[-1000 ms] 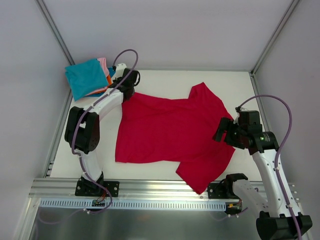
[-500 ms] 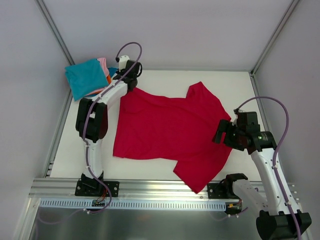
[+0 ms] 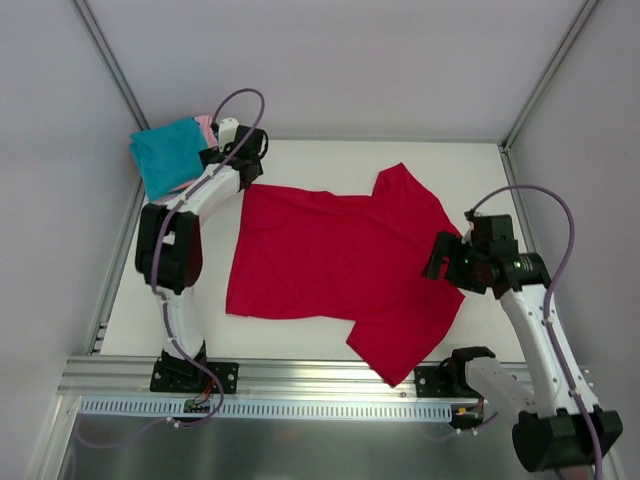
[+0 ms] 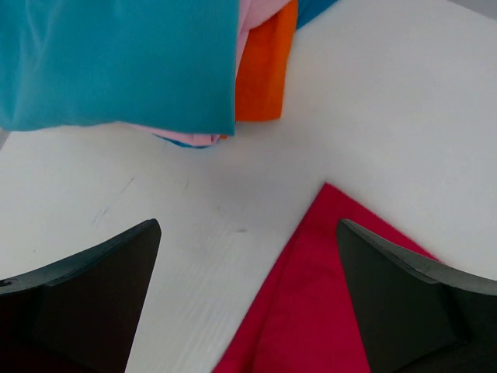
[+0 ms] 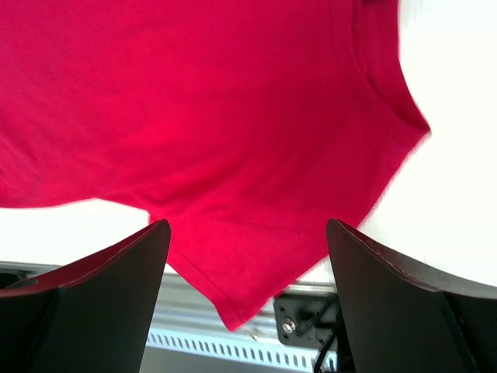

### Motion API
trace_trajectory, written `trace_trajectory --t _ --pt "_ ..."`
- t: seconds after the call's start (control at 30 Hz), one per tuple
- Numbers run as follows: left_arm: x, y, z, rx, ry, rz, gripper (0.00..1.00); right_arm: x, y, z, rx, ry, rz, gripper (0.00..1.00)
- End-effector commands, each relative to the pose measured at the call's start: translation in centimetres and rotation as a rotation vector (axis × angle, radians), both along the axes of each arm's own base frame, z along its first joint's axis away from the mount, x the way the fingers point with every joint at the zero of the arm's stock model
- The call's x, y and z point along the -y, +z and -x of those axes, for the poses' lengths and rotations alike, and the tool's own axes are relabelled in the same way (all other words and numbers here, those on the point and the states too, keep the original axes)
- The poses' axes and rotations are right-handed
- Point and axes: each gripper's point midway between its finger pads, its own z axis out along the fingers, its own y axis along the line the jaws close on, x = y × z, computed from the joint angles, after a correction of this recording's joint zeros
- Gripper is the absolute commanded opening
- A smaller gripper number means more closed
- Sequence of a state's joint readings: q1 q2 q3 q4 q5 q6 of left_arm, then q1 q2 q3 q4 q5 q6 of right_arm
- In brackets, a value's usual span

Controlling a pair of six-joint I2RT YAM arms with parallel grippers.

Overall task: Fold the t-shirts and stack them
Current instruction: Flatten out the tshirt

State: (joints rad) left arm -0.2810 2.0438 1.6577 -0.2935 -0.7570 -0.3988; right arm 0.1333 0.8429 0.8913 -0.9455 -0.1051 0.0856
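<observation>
Spread flat, the red t-shirt is seen mid-desk — folded shirts stacked far-left. Both pincers, left and right, are held open, apparently empty.

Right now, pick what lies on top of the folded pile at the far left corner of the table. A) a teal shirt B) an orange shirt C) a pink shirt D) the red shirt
A: the teal shirt covers the pile, with pink and orange edges only peeking out beneath it.
</observation>
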Motion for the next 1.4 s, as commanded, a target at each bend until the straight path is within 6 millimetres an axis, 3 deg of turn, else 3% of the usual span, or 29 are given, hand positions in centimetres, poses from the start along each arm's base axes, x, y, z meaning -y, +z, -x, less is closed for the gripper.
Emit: trace_trajectory --t 0.0,0.03,0.07,0.1,0.13,0.17,0.2,0.23,0.27,0.3,0.33,0.37,0.4,0.43,0.47,0.5,0.63,0.83,1.07,1.37 --pt "2.8 5.5 4.3 0.068 -0.133 0.232 0.99 -1.7 3.5 -5.8 0.143 0.034 -0.062 0.87" --pt "3.8 5.7 5.4 0.066 -0.189 0.279 0.99 -2.2 4.1 -7.1 0.154 0.046 -0.077 0.87" --pt "4.7 8.8 6.7 0.144 -0.249 0.343 0.99 -2.7 4.9 -9.5 0.15 0.055 -0.082 0.87" --pt "5.8 7.3 8.6 0.109 -0.316 0.381 0.99 -3.0 5.6 -11.3 0.17 0.061 -0.088 0.88" --pt "8.1 7.8 10.1 0.102 -0.417 0.436 0.99 -3.7 6.0 -12.7 0.167 0.082 -0.108 0.88" --pt "8.7 10.4 11.9 0.166 -0.465 0.46 0.99 -4.4 6.4 -15.6 0.155 0.106 -0.115 0.88" --pt "9.5 9.7 13.7 0.141 -0.519 0.471 0.99 -4.8 6.5 -17.0 0.141 0.119 -0.124 0.88" --pt "10.9 11.7 15.8 0.168 -0.592 0.483 0.99 -5.4 6.4 -18.2 0.124 0.141 -0.144 0.87" --pt "11.3 11.8 17.1 0.164 -0.618 0.484 0.99 -6.0 6.1 -21.0 0.109 0.155 -0.153 0.88" --pt "11.6 10.9 18.6 0.136 -0.644 0.489 0.99 -6.4 5.6 -21.8 0.078 0.162 -0.164 0.88" --pt "12.0 12.2 20.3 0.161 -0.685 0.528 0.99 -7.1 5.5 -22.8 0.065 0.179 -0.2 0.88" --pt "12.3 12.1 21.4 0.155 -0.701 0.552 0.99 -7.7 5.2 -23.9 0.055 0.185 -0.225 0.88" --pt "12.3 11.1 22.5 0.139 -0.711 0.577 0.99 -8.6 4.4 -25.9 0.037 0.201 -0.259 0.89" --pt "12.2 12.0 23.8 0.17 -0.729 0.602 0.99 -9.0 3.9 -26.9 0.027 0.199 -0.274 0.96" --pt "12.2 11.2 24.7 0.152 -0.734 0.618 0.99 -9.3 4.7 -28.3 0.052 0.204 -0.288 0.97" --pt "12.0 11.3 25.4 0.155 -0.744 0.623 0.99 -9.6 2.3 -29.3 0.0 0.203 -0.299 0.97" --pt "11.6 12.3 28.7 0.176 -0.792 0.671 0.98 -9.3 0.1 -32.3 -0.025 0.191 -0.313 0.98" --pt "11.4 12.8 31.8 0.202 -0.823 0.753 0.99 -8.4 -2.0 -35.6 -0.01 0.144 -0.389 1.0" --pt "11.1 12.5 33.0 0.193 -0.829 0.763 0.99 -6.9 -4.3 -38.1 0.008 0.105 -0.422 0.99" --pt "10.3 12.2 34.2 0.181 -0.819 0.754 0.99 -6.5 -7.4 -39.9 -0.015 0.057 -0.474 1.0"
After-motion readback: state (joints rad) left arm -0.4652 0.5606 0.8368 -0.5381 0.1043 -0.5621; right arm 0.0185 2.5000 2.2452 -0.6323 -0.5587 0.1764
